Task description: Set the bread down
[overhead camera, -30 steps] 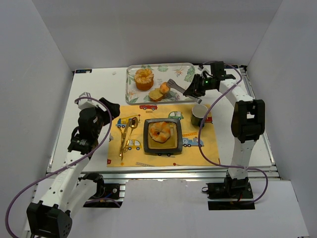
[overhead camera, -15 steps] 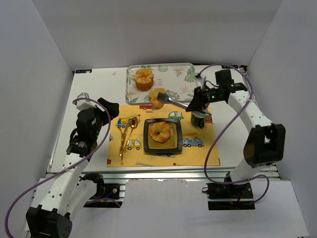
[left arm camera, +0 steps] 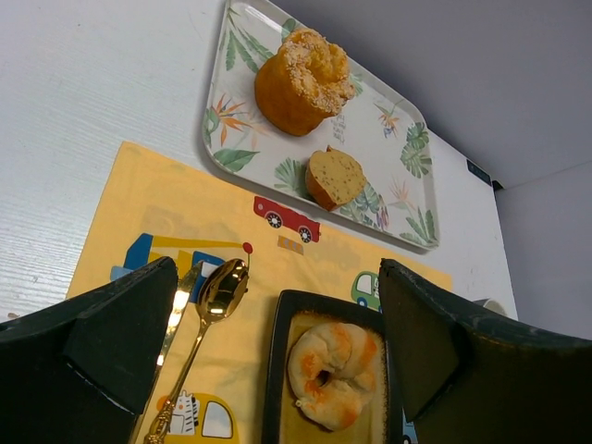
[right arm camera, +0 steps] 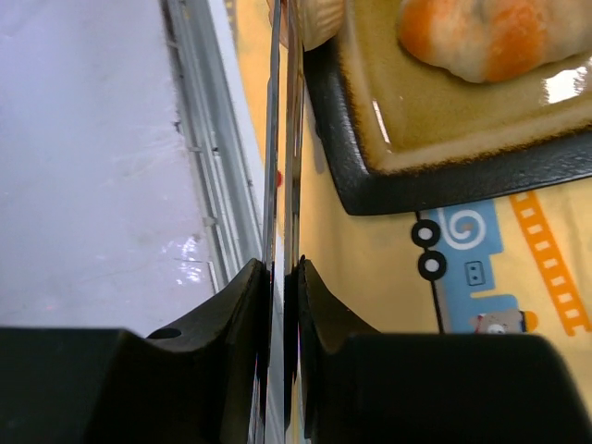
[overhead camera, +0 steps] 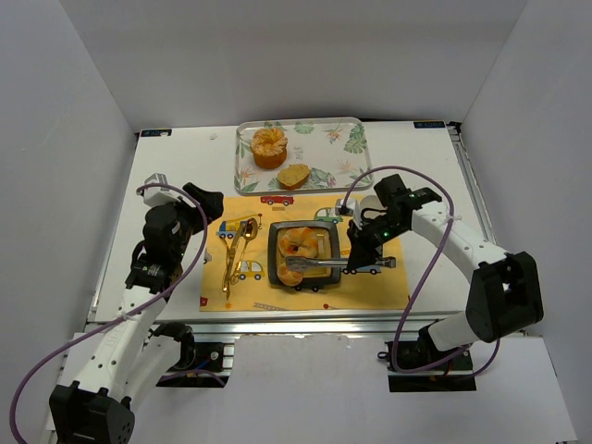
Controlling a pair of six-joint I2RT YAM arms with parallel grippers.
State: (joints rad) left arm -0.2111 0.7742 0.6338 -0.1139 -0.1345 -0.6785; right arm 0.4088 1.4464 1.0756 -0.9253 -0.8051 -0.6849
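Observation:
A dark square plate [overhead camera: 326, 239] sits on the yellow placemat [overhead camera: 370, 282] with one knotted bread roll [overhead camera: 298, 242] on it. My right gripper [overhead camera: 357, 262] is shut on metal tongs [overhead camera: 316, 264] that reach left over the plate's near edge. The tong tips pinch a second bread roll [overhead camera: 288, 275] at the plate's near-left corner. In the right wrist view the tongs [right arm camera: 282, 139] run up between my fingers to that roll [right arm camera: 316, 18], with the plate [right arm camera: 444, 176] and the first roll [right arm camera: 481, 37] on the right. My left gripper [overhead camera: 199, 199] is open and empty, left of the mat.
A leaf-patterned tray [overhead camera: 342, 148] at the back holds an orange frilly cake [overhead camera: 269, 146] and a tan slice [overhead camera: 293, 175]. A gold spoon and fork [overhead camera: 236, 250] lie on the mat's left. A green mug [overhead camera: 370, 205] stands behind my right wrist.
My right arm swung from the tray down to the plate, carrying a roll in the tongs. The left arm has not moved.

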